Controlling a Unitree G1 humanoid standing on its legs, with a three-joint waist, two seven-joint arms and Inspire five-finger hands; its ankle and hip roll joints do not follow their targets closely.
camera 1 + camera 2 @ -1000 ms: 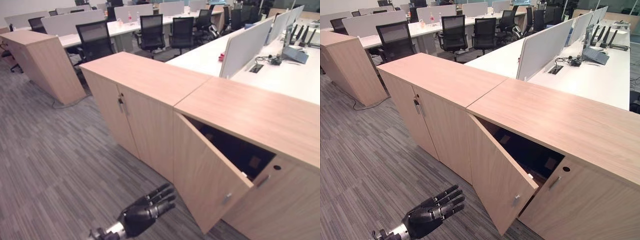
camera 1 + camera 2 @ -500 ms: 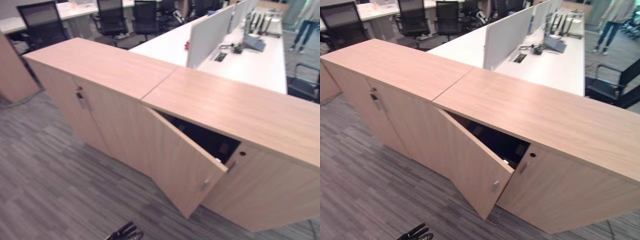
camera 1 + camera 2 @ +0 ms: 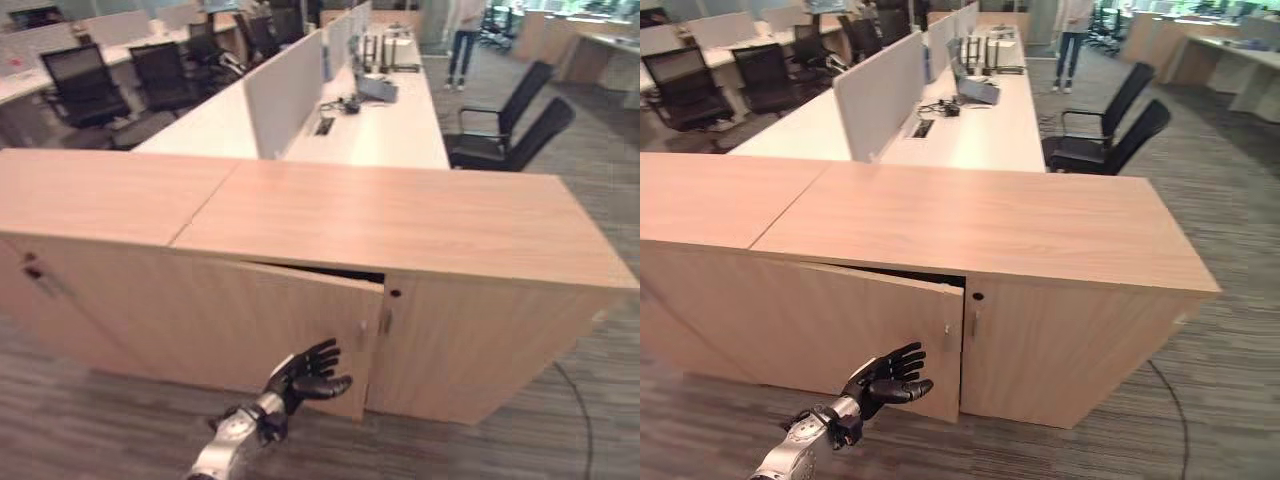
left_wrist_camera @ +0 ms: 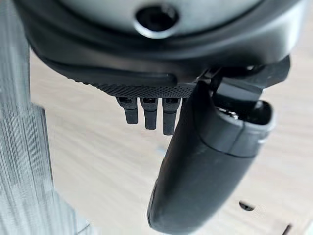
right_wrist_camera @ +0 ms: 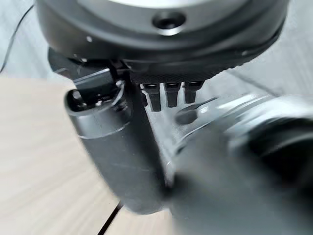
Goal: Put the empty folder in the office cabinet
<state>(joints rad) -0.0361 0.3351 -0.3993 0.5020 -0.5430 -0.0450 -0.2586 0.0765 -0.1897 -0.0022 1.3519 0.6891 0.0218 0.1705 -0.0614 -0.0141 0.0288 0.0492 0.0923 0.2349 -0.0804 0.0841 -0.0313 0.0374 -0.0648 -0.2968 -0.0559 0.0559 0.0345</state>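
The office cabinet (image 3: 400,215) is a long low unit of light wood. Its left door (image 3: 200,320) stands only slightly ajar, with a thin dark gap (image 3: 335,273) along its top edge and a small handle (image 3: 364,328) at its free edge. My left hand (image 3: 305,370) is open with fingers spread, low in front of that door near its free edge. In the left wrist view the left hand (image 4: 205,166) has straight fingers close to the wood; I cannot tell whether they touch. My right hand (image 5: 117,147) is open and holds nothing.
The right cabinet door (image 3: 470,345) is closed, with a keyhole (image 3: 396,293). Behind the cabinet stand white desks (image 3: 370,120) with partition screens, black office chairs (image 3: 500,125) at the back right, and a person (image 3: 465,40) far off. Grey carpet (image 3: 600,400) covers the floor.
The camera has swung to face the cabinet front. The left door has gone from partly open to nearly closed. My left hand has come down and now sits by the door's free edge.
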